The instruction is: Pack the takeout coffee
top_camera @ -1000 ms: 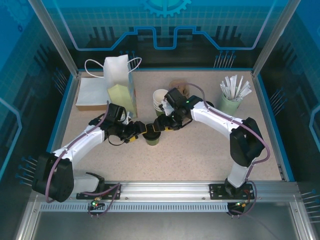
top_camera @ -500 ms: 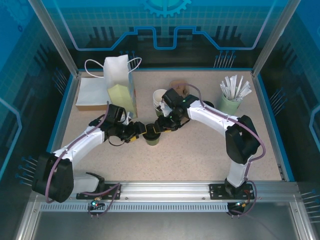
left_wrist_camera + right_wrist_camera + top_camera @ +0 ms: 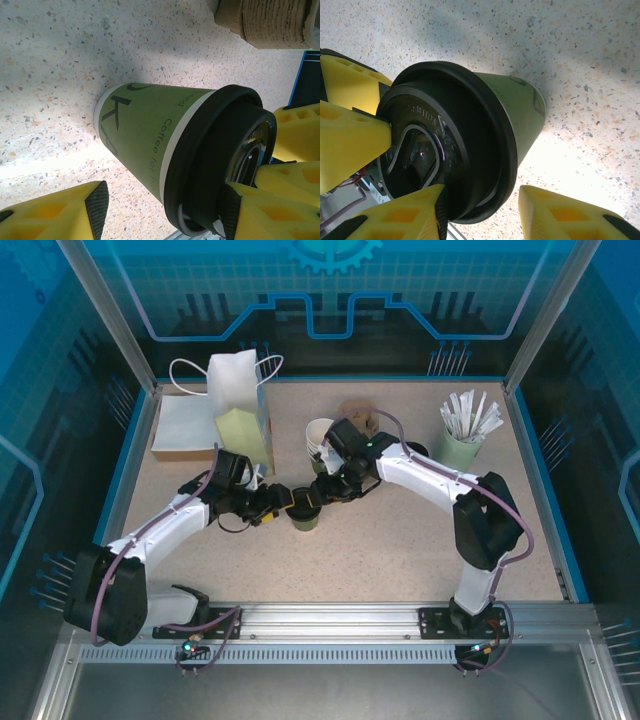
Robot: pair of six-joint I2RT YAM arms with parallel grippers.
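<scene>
Inside a blue-lit, aluminium-framed cell, a speckled beige desk carries a white paper bag towards its far left corner. Both arms meet near the desk's middle at the upright, black-lidded takeout coffee. The left gripper, fingers released, straddles the cup with one pad against the lid, apparently steadying it. Whether the right gripper fingers actually pinch the lid cannot be told.

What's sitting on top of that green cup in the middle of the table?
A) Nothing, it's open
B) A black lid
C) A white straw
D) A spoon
B: the cup is capped with a black lid, plain in both close-up wrist views.
</scene>
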